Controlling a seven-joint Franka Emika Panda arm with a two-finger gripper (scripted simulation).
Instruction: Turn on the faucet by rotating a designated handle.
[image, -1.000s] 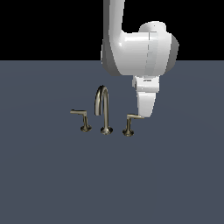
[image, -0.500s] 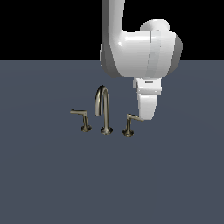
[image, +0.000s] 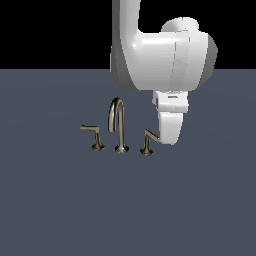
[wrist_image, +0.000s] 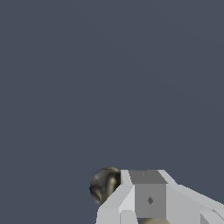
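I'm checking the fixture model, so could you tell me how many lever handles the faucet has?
2. One handle stands on the exterior view's left of the arched spout; the other handle stands on its right, its lever reaching the robot's gripper. None appears hidden.

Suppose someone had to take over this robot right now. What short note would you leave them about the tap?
Gripper: down at the end of the right-hand handle's lever; fingers hidden, so open or shut is unclear.
Faucet: arched spout in the middle, a handle on each side; the other handle is untouched.
Done: arm has reached the lever, which is angled.
Left: finish turning the handle, then pull back.
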